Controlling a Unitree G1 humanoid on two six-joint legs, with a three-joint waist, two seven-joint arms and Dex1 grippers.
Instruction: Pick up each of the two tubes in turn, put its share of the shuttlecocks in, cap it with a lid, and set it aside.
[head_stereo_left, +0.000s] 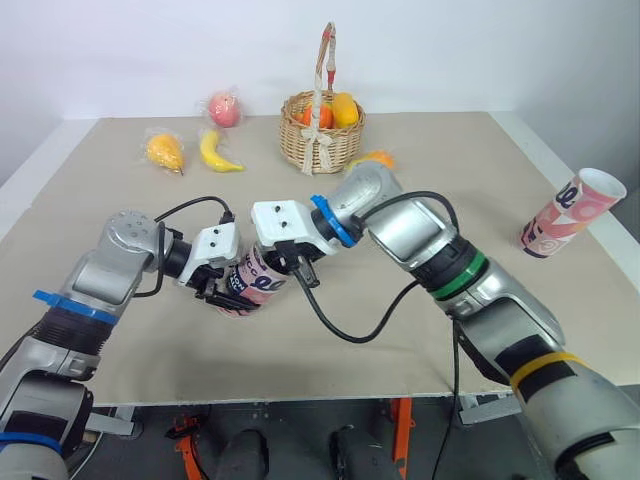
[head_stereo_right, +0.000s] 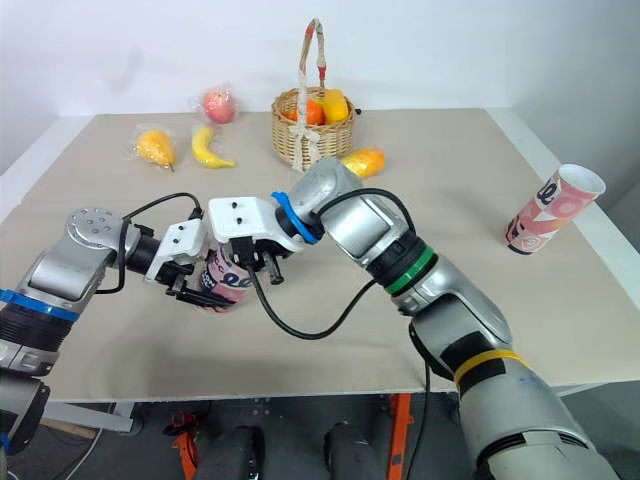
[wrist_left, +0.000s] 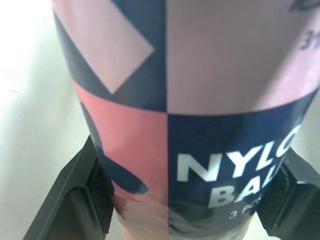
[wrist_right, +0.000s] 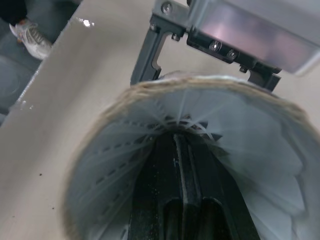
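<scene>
Tube (head_stereo_left: 252, 283) is clamped between the left end effector's (head_stereo_left: 218, 292) fingers, tilted, over the table's (head_stereo_left: 120, 200) near middle. The right end effector (wrist_right: 179, 150), fingers pressed together, is inserted into the shuttlecock (wrist_right: 110, 155) at the tube's mouth.

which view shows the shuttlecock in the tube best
Right wrist view: it looks straight into the tube at the white shuttlecock. The eye views show the tube's outside, the left wrist view its label.

One tube (head_stereo_left: 256, 279), shuttlecock (wrist_right: 125, 155) inside, is tilted in the left hand (head_stereo_left: 222, 290); the other tube (head_stereo_left: 572, 213) stands far right.
</scene>
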